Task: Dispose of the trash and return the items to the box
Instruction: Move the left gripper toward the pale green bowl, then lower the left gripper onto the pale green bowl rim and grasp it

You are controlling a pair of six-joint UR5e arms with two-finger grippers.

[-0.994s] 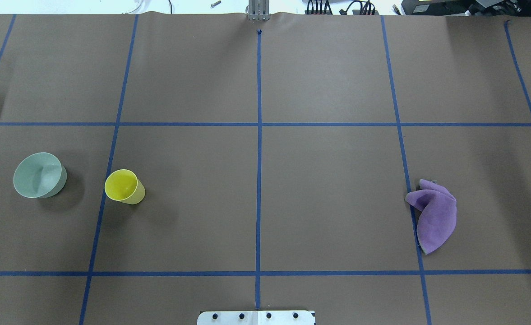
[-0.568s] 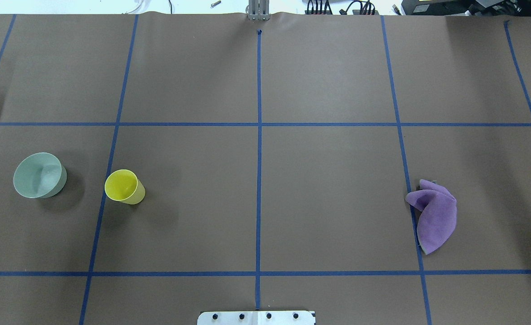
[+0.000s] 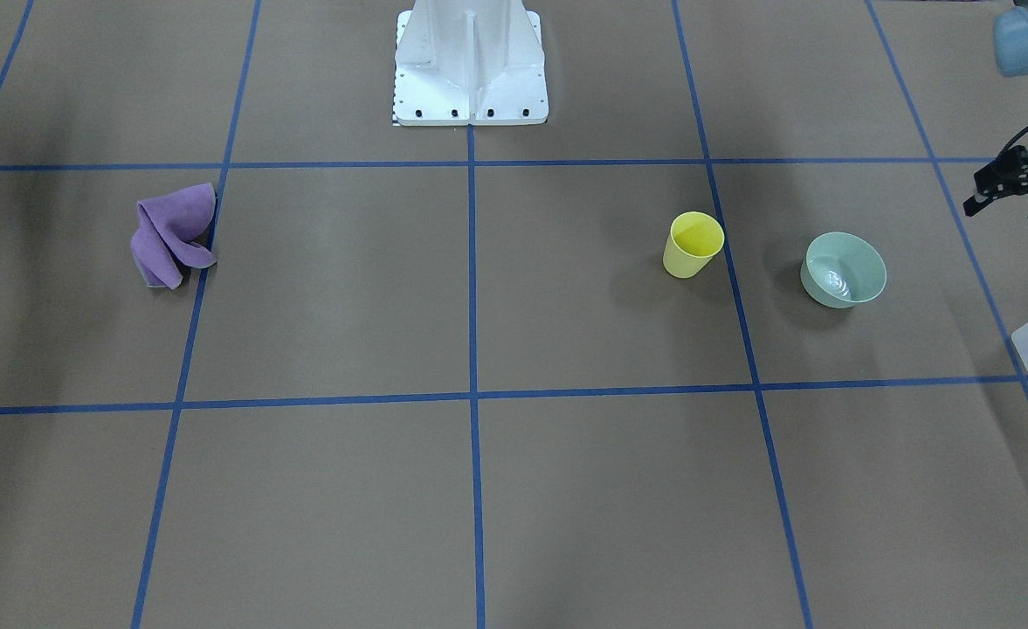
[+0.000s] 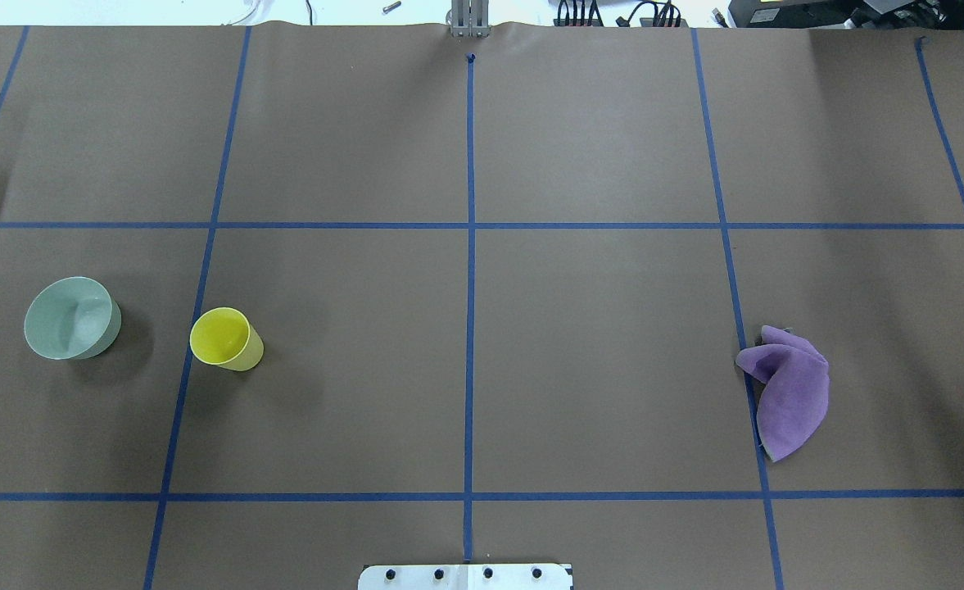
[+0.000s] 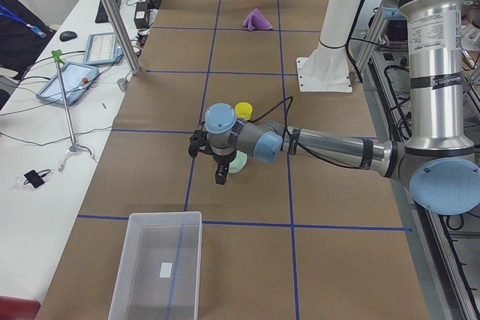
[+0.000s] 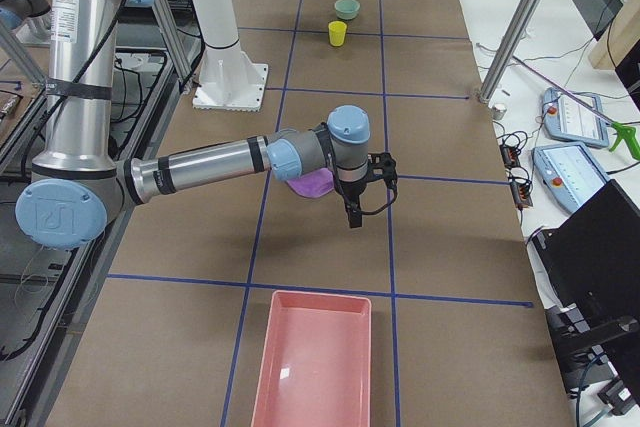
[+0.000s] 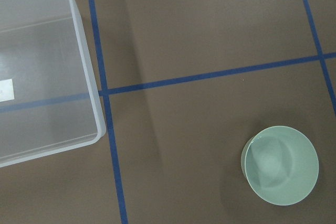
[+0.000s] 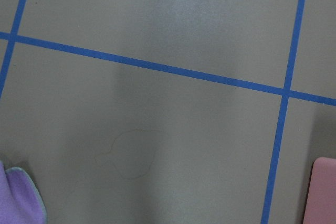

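Two arms are out over the brown paper, and nothing is picked up yet. The left gripper (image 3: 1004,212) hangs above the table near the mint bowl (image 3: 844,269), on the side towards the box (image 7: 88,82). Its two fingers look spread, with nothing between them. The bowl stands upright on the robot's left half. The yellow cup (image 3: 693,245) is upright too, near it but apart, one step closer to the table's middle. The frosted box waits at the far left end, and from here it looks empty.

I'd judge that bowl to be thin, light plastic, stiff enough but smooth, and probably too wide to span. The place to hold it is the rim, one finger inside the wall and one outside. A nudge from the side would likely send it skating on the paper. The same goes for the cup, and its tapered wall could squirt out of a side squeeze, so over the lip again.

Far across on the right lies a crumpled purple cloth (image 4: 789,393), soft and limp, best pinched at a raised fold. The right gripper (image 6: 368,195) hovers near it, with a pink tray (image 6: 315,367) beyond at that end. Its fingers are set wide open.
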